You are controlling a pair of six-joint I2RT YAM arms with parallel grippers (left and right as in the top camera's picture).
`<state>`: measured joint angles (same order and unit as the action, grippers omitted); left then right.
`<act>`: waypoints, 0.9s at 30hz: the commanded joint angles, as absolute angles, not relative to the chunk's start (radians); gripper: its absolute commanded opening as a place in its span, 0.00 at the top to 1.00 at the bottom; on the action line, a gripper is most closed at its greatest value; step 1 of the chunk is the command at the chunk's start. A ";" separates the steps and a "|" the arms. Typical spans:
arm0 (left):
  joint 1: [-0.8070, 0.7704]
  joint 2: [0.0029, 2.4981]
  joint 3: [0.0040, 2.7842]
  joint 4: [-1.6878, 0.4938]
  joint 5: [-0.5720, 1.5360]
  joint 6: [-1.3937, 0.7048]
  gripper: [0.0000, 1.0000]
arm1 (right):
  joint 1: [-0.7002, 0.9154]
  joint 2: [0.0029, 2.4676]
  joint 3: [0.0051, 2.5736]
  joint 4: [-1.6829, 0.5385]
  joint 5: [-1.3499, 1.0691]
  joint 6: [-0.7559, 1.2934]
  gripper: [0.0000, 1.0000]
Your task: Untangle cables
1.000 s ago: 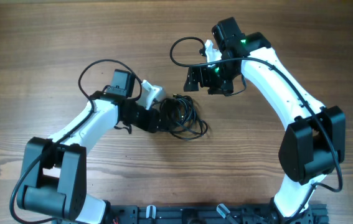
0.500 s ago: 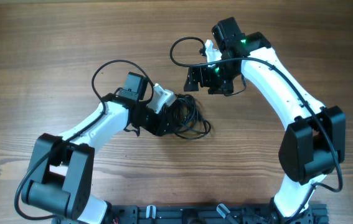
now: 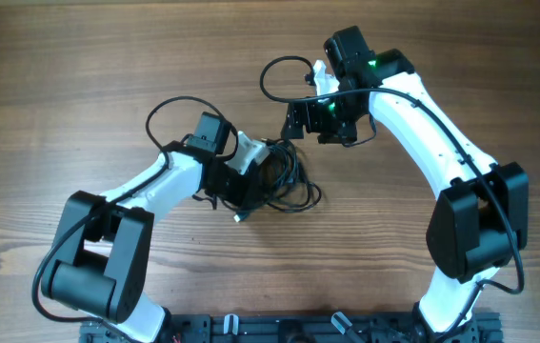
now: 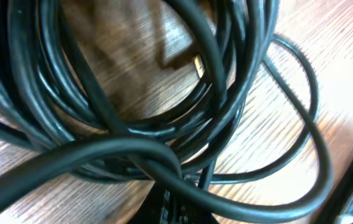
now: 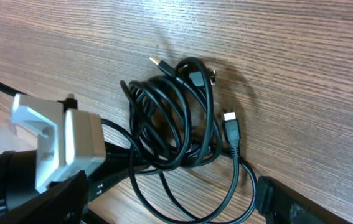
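The cables (image 3: 287, 181) lie as one tangled black bundle on the wooden table between the arms. In the right wrist view the bundle (image 5: 176, 124) shows a gold-tipped plug (image 5: 156, 62) and a silver-tipped plug (image 5: 231, 121). My left gripper (image 3: 250, 186) is pushed into the bundle's left side and looks shut on strands. In the left wrist view the coils (image 4: 213, 93) fill the frame and hide most of its fingers (image 4: 176, 208). It also shows in the right wrist view (image 5: 123, 163). My right gripper (image 3: 319, 129) is open and empty, just beyond the bundle (image 5: 170, 199).
A loose plug end (image 3: 239, 217) sticks out below the bundle. The arms' own thicker wires loop at the left (image 3: 170, 110) and above the right wrist (image 3: 274, 81). Bare wood (image 3: 60, 76) surrounds the bundle.
My left arm has swung right and driven its gripper into the bundle. The bundle has shifted slightly and a plug end now sticks out below it. The right arm has not moved.
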<state>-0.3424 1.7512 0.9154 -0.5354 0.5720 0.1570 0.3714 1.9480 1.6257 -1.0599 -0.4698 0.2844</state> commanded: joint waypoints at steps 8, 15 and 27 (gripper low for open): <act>-0.342 1.530 1.039 -0.593 0.781 0.061 0.96 | 0.373 1.960 1.623 -1.055 -0.505 0.287 0.11; -0.278 1.500 1.039 -0.468 0.681 -0.123 0.96 | 0.373 1.960 1.623 -1.055 -0.577 0.260 0.11; -0.276 1.501 1.039 -0.348 0.723 -0.437 0.96 | 0.373 1.960 1.623 -1.052 -0.578 0.255 0.11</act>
<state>-0.2775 1.5181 1.0172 -0.3943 0.6788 -0.2985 0.3714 1.9480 1.6257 -1.0538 -0.5560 0.2676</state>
